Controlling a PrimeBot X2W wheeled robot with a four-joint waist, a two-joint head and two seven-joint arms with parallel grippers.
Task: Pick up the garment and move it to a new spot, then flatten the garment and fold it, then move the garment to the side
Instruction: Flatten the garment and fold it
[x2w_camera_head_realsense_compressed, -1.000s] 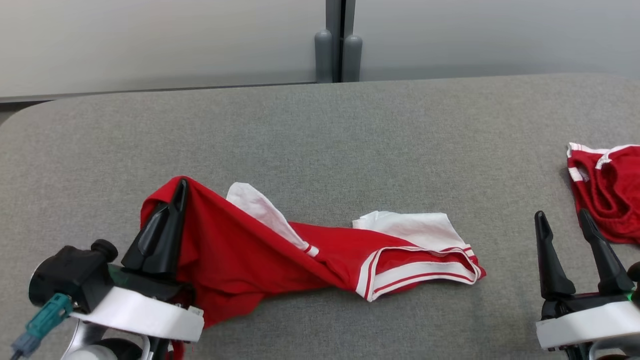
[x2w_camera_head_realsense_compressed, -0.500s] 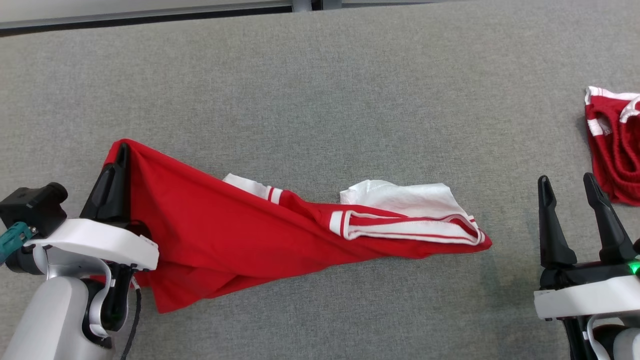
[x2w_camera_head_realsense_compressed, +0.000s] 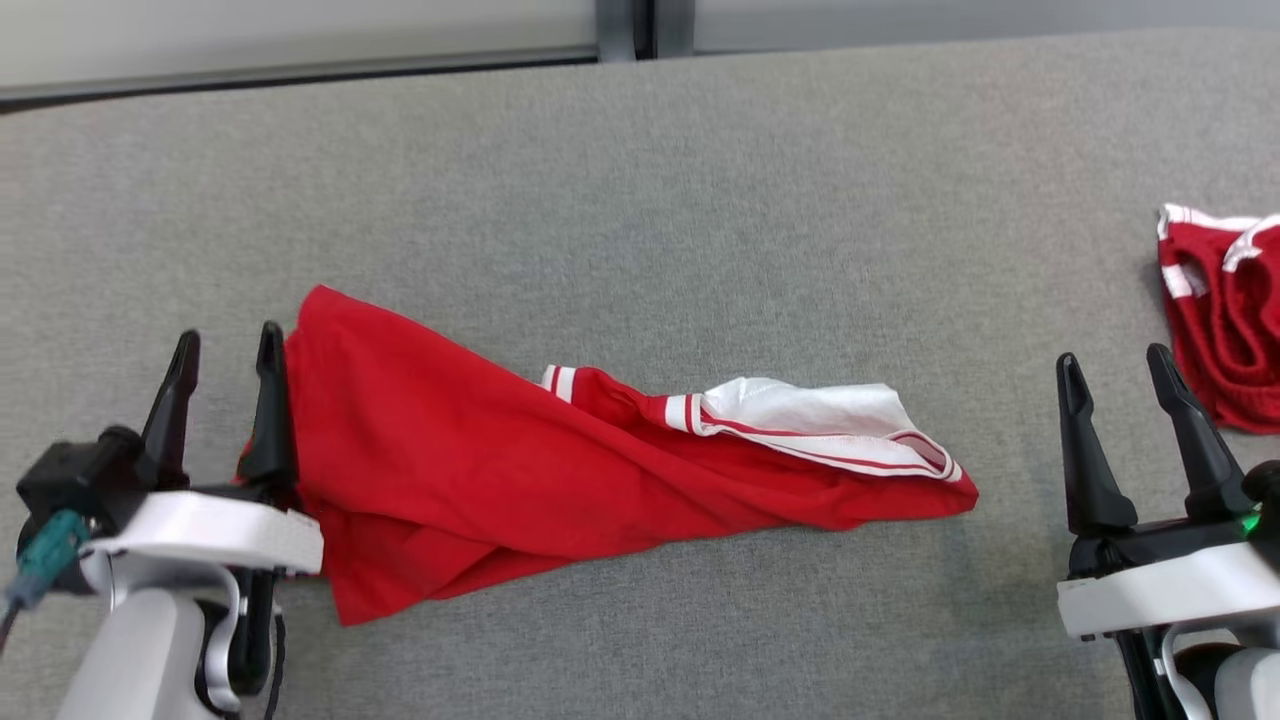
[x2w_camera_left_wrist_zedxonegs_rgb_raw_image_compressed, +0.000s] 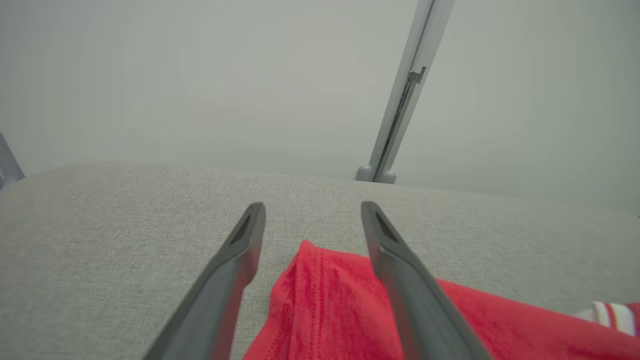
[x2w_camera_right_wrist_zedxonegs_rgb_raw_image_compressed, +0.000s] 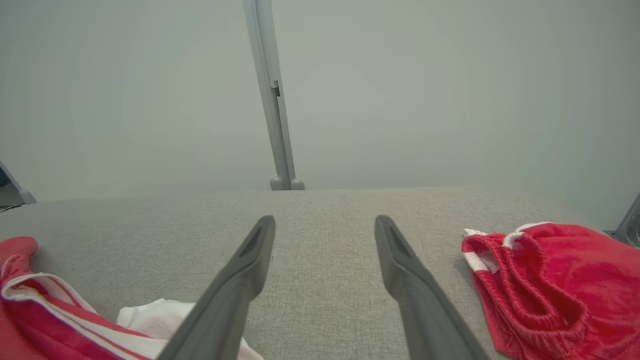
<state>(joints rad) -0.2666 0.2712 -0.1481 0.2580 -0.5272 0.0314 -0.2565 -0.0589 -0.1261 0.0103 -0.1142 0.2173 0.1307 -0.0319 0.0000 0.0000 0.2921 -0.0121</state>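
The garment (x2w_camera_head_realsense_compressed: 480, 480) is a red piece with white trim, lying crumpled and stretched left to right on the grey table (x2w_camera_head_realsense_compressed: 700, 200). My left gripper (x2w_camera_head_realsense_compressed: 229, 336) stands open at its left corner, with the right finger against the red edge. In the left wrist view that red corner (x2w_camera_left_wrist_zedxonegs_rgb_raw_image_compressed: 325, 300) lies low between the spread fingers of the left gripper (x2w_camera_left_wrist_zedxonegs_rgb_raw_image_compressed: 313, 207), not pinched. My right gripper (x2w_camera_head_realsense_compressed: 1113, 358) is open at the lower right, apart from the cloth. The right wrist view has the right gripper (x2w_camera_right_wrist_zedxonegs_rgb_raw_image_compressed: 325, 220) with nothing between its fingers and the garment's striped end (x2w_camera_right_wrist_zedxonegs_rgb_raw_image_compressed: 30, 305) at lower left.
A second red garment with white trim (x2w_camera_head_realsense_compressed: 1225, 330) is bunched at the table's right edge, just right of my right gripper, and lies at the right of the right wrist view (x2w_camera_right_wrist_zedxonegs_rgb_raw_image_compressed: 550, 280). A pale wall with a grey post (x2w_camera_head_realsense_compressed: 625, 20) runs behind the table.
My left gripper has opened and let go of the garment's corner, which now lies on the table. The head camera has also shifted. The right gripper stays open.
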